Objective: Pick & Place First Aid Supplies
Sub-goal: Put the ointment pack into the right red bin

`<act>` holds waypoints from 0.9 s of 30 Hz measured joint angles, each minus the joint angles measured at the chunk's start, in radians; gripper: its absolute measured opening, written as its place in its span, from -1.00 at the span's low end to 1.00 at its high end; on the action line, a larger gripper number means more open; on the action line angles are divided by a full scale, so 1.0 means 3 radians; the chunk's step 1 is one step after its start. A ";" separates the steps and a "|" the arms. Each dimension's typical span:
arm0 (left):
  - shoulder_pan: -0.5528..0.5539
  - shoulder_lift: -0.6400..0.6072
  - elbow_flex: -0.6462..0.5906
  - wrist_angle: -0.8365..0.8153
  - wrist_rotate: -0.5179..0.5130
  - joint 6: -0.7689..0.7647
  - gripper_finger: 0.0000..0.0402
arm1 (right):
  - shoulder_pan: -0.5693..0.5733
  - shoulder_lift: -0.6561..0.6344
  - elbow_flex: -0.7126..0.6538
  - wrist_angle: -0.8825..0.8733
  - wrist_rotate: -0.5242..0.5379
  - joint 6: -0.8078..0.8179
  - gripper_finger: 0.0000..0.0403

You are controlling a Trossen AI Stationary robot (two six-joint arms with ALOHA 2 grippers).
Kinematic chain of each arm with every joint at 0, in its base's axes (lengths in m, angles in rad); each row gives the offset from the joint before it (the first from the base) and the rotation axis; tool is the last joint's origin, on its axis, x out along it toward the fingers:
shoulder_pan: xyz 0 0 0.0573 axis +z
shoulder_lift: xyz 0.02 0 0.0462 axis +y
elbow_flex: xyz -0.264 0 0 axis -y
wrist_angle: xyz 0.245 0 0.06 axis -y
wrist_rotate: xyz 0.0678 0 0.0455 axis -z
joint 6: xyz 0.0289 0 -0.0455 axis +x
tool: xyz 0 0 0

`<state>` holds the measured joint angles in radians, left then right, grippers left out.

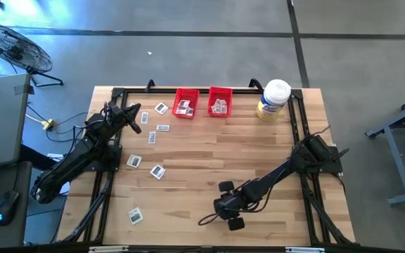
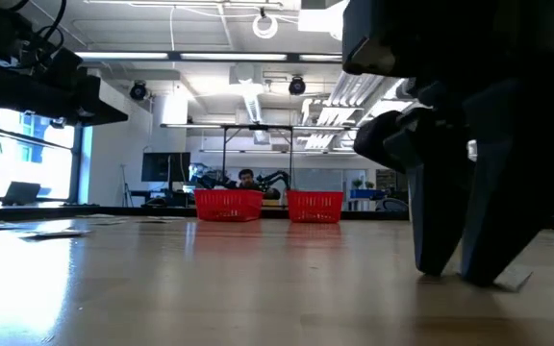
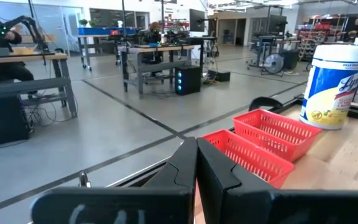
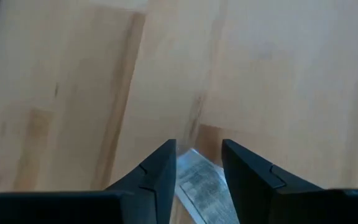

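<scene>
Jaws of the right gripper point(image 4: 197, 165) are standing apart, pointing down at the bench point(image 4: 278, 68). One small packet point(image 4: 199, 185) is lying flat between them. Left gripper point(image 3: 196, 163) jaws are pressing together.

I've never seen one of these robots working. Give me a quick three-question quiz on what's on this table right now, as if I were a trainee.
1. True or false: both red bins already hold packets.
2. Which hand has a packet between its fingers on the table: A) the left hand, B) the right hand?
3. Fill in: the white-lidded jar stands at the table's far edge, beside the ____ bin.

Key
1. True; white packets show in each bin from above.
2. B; its fingers are open and straddle a packet lying on the wood. The left hand is shut and raised near the loose packets.
3. Right-hand red.
</scene>
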<state>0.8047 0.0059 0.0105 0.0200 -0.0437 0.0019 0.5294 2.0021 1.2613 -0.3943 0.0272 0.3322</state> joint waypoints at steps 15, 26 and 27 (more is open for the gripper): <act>-0.0127 0.0000 0.0000 0.0001 -0.0014 0.0000 -1.00 | 0.0007 0.0172 0.0013 -0.0107 0.0125 -0.0075 -0.64; -0.0508 0.0000 0.0000 0.0003 -0.0003 0.0000 -1.00 | -0.0137 0.0091 -0.0009 0.0100 0.0564 -0.0134 -0.97; -0.0510 0.0000 0.0000 0.0003 0.0003 -0.0001 -1.00 | -0.0146 0.0074 -0.0012 0.0149 0.0618 -0.0180 -0.98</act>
<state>0.6517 0.0059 0.0105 0.0208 -0.0427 0.0017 0.4855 2.0243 1.2577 -0.3496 0.2126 0.2781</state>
